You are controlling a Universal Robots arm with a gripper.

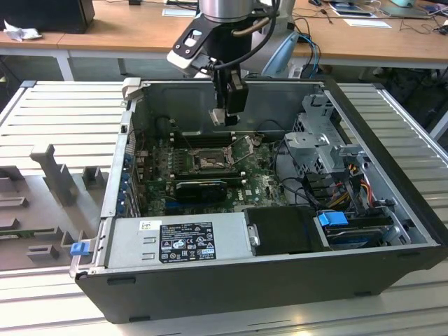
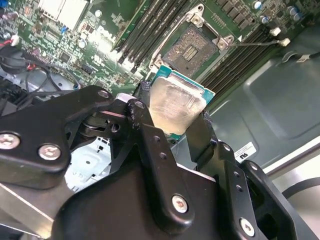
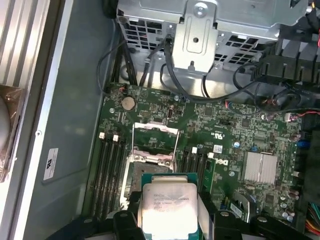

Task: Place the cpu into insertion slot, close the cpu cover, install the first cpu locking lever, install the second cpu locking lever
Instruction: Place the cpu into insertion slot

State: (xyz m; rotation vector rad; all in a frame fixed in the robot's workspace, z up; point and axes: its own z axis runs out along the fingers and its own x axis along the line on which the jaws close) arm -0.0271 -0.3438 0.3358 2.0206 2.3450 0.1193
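Wooden desks [image 1: 140,31] line the far side of a workshop where a black desktop computer case [image 1: 280,280] lies open on a ribbed aluminium table [image 1: 63,112]. 1 robot arm [image 1: 224,10] reaches down into the case from the far side. Its black 2-fingered gripper [image 1: 225,112] pinches the cpu [image 2: 176,105], a small flat square chip with a pale silver-grey metal top and a green rim. In the second wrist view the fingers [image 2: 150,145] press against 2 opposite edges of the chip.

The cpu hangs in the air above the green motherboard [image 1: 259,182], clear of it and close to the insertion slot [image 2: 192,50]. This slot is a square socket with a dark frame around a glinting metallic pin field, and the field lies uncovered. The cpu cover [image 3: 155,124], a thin square silver-metal frame plate with a large square window, stands swung up. It is hinged at the slot's edge towards the exterior view's right. Long black memory slots [image 3: 107,167] flank the socket on 2 sides.

A grey power supply box [image 1: 178,241] occupies the case's near corner at the exterior view's left. A perforated grey metal drive cage [image 1: 318,140] stands at the exterior view's right, with a blue plastic latch [image 1: 332,218] nearer the camera.
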